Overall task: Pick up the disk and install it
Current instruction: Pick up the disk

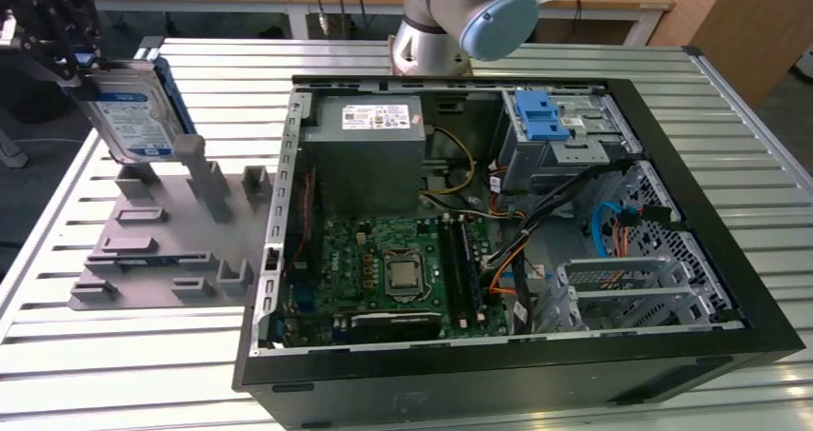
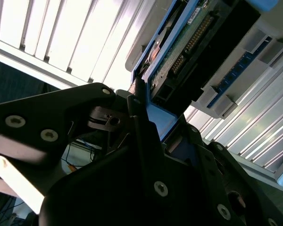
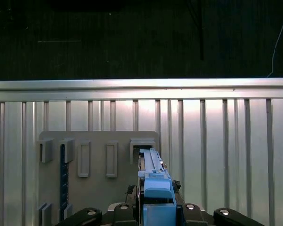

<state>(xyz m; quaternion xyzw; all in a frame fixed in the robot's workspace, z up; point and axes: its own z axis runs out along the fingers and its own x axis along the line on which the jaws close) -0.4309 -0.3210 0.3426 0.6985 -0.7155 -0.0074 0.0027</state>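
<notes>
Gripper (image 1: 87, 62) clenched on the upper end of the disk (image 1: 131, 117), which stands upright over the grey rack (image 1: 152, 250) by the table's (image 1: 114, 364) edge. Judged rigid, fairly heavy and shock-sensitive. The blue side rails are the safest hold, not the circuit face.

Soft, even light from overhead falls on the slatted metal table (image 1: 152, 355), leaving only faint shadows inside the open computer case (image 1: 381, 165). In the second wrist view the slats glare almost white. In the first wrist view everything beyond the table's edge sinks into near black.
</notes>
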